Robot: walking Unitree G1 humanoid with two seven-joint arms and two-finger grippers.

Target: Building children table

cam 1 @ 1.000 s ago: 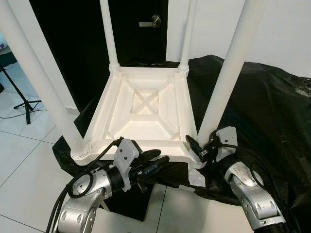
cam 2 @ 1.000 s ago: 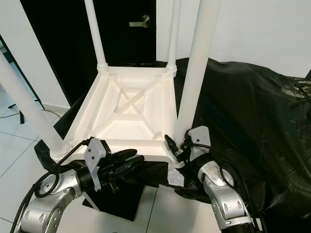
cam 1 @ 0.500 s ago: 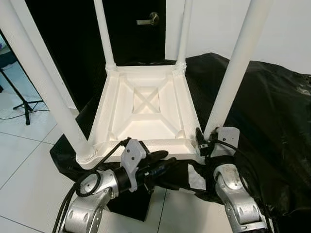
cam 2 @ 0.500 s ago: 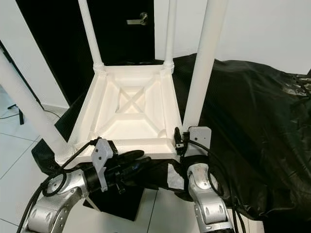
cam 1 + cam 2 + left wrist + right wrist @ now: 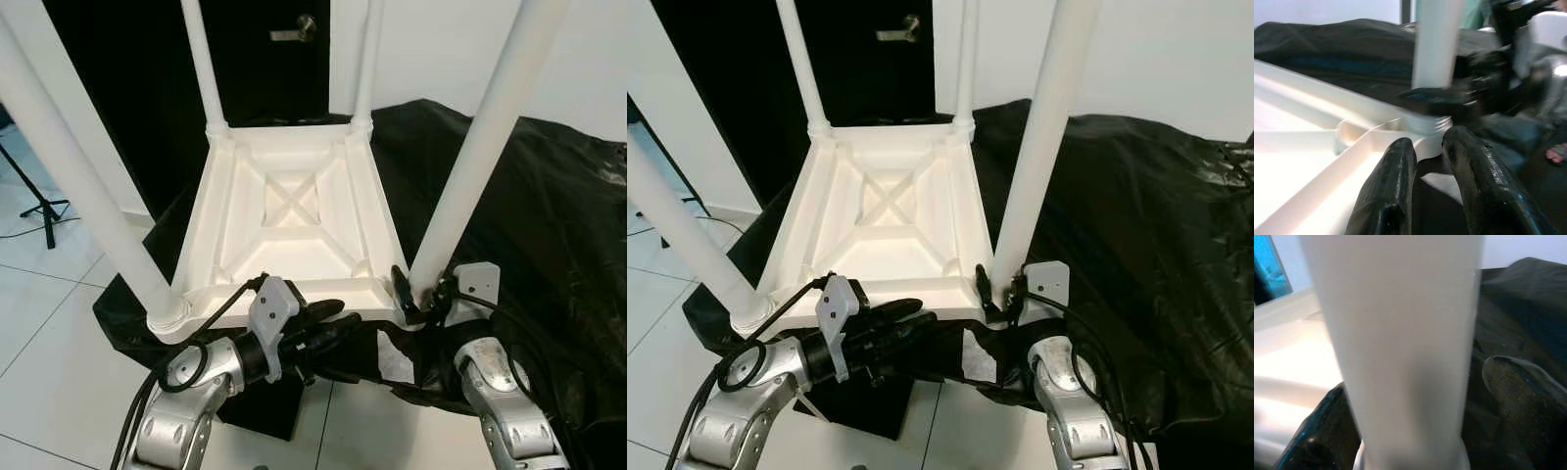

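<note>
Shifted slightly right, right tool (image 5: pixel 416 294) still straddles near-right table leg (image 5: pixel 468 166) base.

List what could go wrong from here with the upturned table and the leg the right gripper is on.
1. The right gripper straddles the near right leg low at its base; a twist there could tilt the tall leg in its socket.
2. The upturned table rests on a draped black cover with its near edge by the cover's edge; a push might slide it.
3. The left gripper hovers at that near edge and could knock it.
</note>
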